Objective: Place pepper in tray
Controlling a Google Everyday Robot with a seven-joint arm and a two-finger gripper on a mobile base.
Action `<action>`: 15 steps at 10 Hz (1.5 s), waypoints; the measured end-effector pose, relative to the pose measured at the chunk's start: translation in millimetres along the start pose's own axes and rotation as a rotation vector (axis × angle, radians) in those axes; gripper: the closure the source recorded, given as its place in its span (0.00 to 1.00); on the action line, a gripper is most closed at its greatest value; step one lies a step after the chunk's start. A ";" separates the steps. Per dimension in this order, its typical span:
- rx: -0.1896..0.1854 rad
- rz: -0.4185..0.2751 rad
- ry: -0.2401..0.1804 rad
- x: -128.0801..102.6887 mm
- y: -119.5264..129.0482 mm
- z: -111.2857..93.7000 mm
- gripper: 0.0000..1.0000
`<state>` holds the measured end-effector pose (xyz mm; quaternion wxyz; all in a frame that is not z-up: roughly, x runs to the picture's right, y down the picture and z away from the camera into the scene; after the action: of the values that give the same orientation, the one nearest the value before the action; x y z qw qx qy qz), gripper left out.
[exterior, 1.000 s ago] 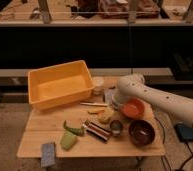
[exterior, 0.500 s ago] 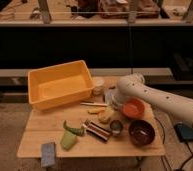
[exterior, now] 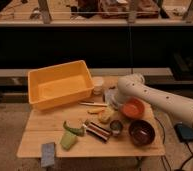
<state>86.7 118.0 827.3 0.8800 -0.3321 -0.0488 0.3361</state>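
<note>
Hanging beside tray [exterior: 57, 86] rim, gripper [exterior: 109, 98]; pepper [exterior: 73, 129] near table's [exterior: 40, 136] front edge

Your pepper [exterior: 73, 129], slender, curved, dark green, lay on the worktop [exterior: 40, 136] in front of the yellow-orange tray [exterior: 57, 99], apart from it; your gripper [exterior: 109, 96] sat beside the tray.

No writing, label, brand or number can be read anywhere: none on the tray [exterior: 65, 99] and its yellow-orange walls, none on the pepper [exterior: 72, 129], none on the white arm [exterior: 160, 100] (its casing looks plain), none on the gripper [exterior: 110, 96], low over the table [exterior: 42, 125] beside the white cup [exterior: 97, 85]
</note>
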 end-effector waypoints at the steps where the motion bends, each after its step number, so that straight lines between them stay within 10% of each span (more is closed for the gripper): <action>1: 0.000 0.000 0.000 0.0 0.0 0.0 0.20; 8: 0.004 -0.005 0.002 -0.3 0.5 -0.7 0.20; 15: 0.133 -0.260 -0.014 -39.4 79.9 -39.6 0.20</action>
<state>24.0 115.9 752.8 0.9357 -0.2616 -0.0752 0.2243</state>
